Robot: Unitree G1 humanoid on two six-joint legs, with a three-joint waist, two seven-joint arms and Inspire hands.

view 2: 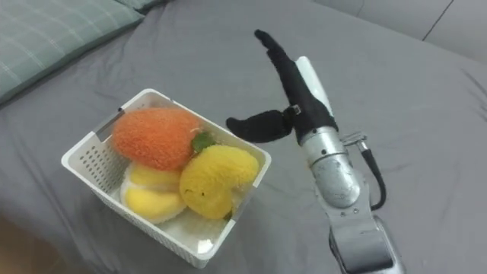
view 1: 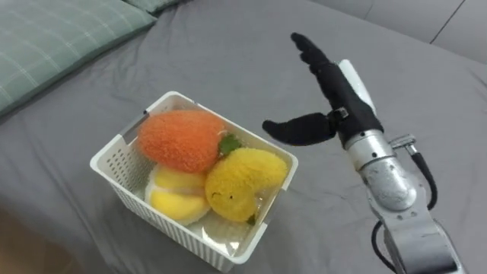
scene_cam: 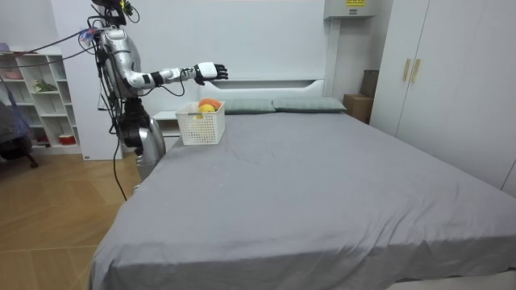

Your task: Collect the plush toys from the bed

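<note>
The basket of toys stands on the bed, the right hand beside it.
An orange toy and a yellow toy lie inside; the hand hangs above the bed, fingers straight, holding nothing, clear of the rim.

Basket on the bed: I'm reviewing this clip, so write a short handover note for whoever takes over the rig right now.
Right hand: open, fingers straight, holding nothing, raised over the bed just beyond the basket's far corner.
Things: the white basket sits on the grey bed near the pillow. It holds an orange toy, a yellow toy and a paler yellow toy underneath.
Done: those toys are in the basket.
Left: probably checking the bed for stray toys, then taking the basket away.
</note>
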